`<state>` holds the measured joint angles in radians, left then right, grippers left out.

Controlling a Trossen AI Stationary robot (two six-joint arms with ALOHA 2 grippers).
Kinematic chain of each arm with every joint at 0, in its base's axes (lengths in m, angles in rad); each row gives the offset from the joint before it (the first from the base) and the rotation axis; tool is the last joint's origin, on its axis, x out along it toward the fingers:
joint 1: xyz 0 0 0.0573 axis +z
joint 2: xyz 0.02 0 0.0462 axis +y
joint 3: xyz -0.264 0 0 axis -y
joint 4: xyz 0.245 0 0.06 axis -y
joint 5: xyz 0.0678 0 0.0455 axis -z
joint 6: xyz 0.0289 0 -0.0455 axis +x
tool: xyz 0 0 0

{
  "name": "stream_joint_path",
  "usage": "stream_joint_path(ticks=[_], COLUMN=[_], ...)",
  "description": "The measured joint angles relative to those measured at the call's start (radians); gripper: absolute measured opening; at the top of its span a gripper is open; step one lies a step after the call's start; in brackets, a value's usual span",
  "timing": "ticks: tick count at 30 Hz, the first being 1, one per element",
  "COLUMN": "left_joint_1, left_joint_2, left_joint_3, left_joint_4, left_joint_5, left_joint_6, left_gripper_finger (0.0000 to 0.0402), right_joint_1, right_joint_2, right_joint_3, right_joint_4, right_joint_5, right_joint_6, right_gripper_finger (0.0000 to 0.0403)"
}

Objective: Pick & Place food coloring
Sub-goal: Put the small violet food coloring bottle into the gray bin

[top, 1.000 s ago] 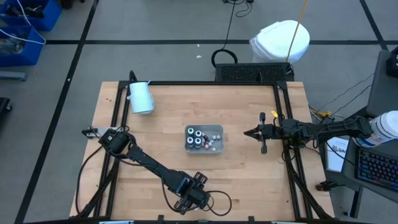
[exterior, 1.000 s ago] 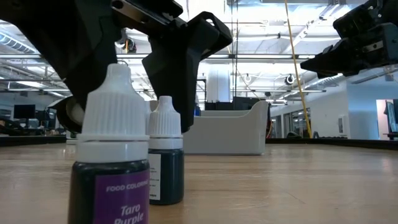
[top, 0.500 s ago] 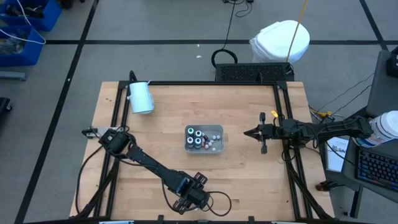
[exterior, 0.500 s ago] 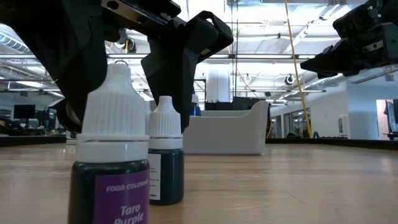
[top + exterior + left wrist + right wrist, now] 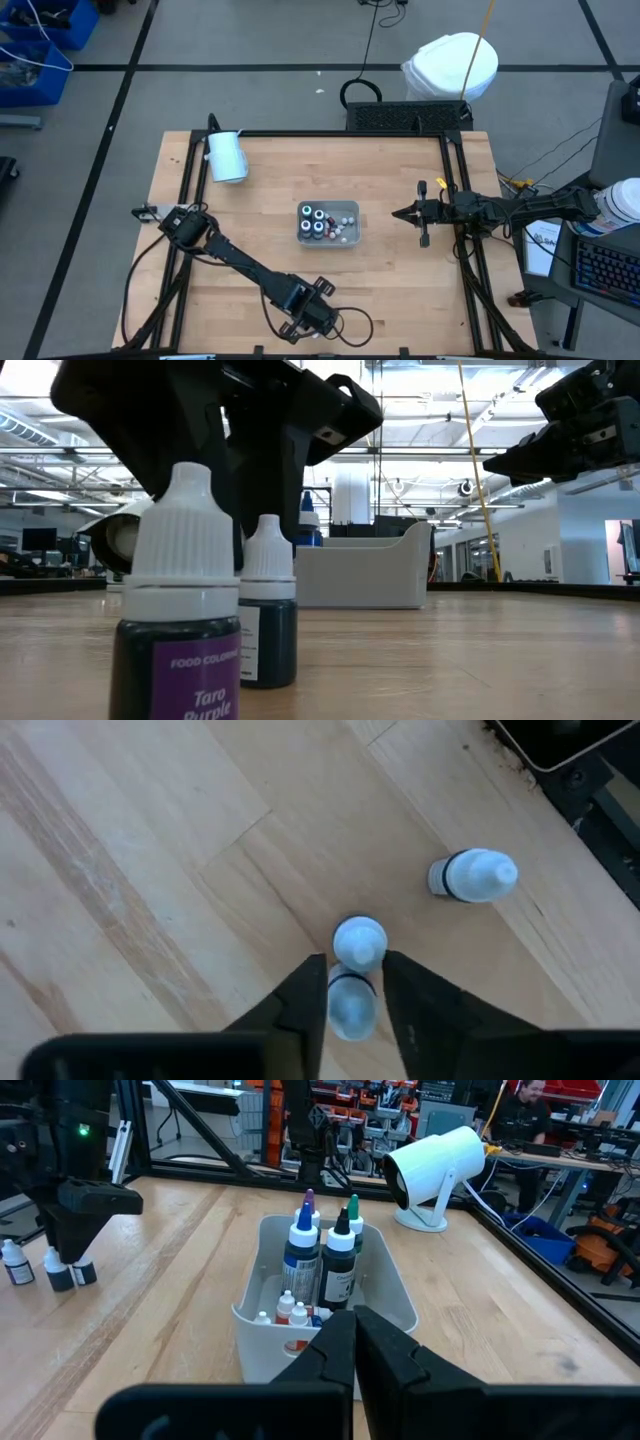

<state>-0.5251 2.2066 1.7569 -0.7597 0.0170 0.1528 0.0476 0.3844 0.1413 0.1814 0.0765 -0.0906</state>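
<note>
Three small food coloring bottles with white caps stand near the table's near edge. One (image 5: 475, 877) stands apart, one (image 5: 358, 942) just beyond my left fingertips, and one (image 5: 350, 1010) between them. My left gripper (image 5: 355, 965) (image 5: 312, 322) comes down over them. The low view shows a purple-labelled bottle (image 5: 185, 600) and a dark one (image 5: 265, 610) in front of the gripper. More bottles stand in the pale grey tray (image 5: 352, 243) at mid-table. My right gripper (image 5: 397, 213) waits shut to the tray's right, above the table. My left gripper has a bottle's white cap (image 5: 350, 1020) between its two fingers (image 5: 308, 1005), which flank it closely. The fingers come from above, slanting steeply down. The bottle stands upright on the table. In the low view the purple-labelled bottle hides the place of contact.
A white cylinder (image 5: 226, 157) lies at the table's far left. The tray (image 5: 270, 1330) holds tall dark bottles and tiny white ones. Black frame rails (image 5: 455, 180) run along the table's edges. Bare wood lies between the tray and the three bottles.
My left gripper's fingers have drawn together around the bottle between them; the arm itself has stayed where it was. The bottles stand as before.
</note>
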Motion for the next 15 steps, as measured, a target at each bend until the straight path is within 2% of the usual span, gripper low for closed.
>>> stream_joint_path(ticks=[15], left_joint_1=[-0.001], left_joint_2=[-0.001], left_joint_3=[0.001], left_joint_4=[-0.006], left_joint_5=[0.0], left_joint_6=[-0.002], left_gripper_finger=[0.0009], right_joint_1=[0.0], right_joint_2=[0.0], right_joint_3=[0.0], right_joint_4=[0.0], right_joint_5=[0.0], right_joint_6=[-0.003], right_gripper_finger=[0.0])
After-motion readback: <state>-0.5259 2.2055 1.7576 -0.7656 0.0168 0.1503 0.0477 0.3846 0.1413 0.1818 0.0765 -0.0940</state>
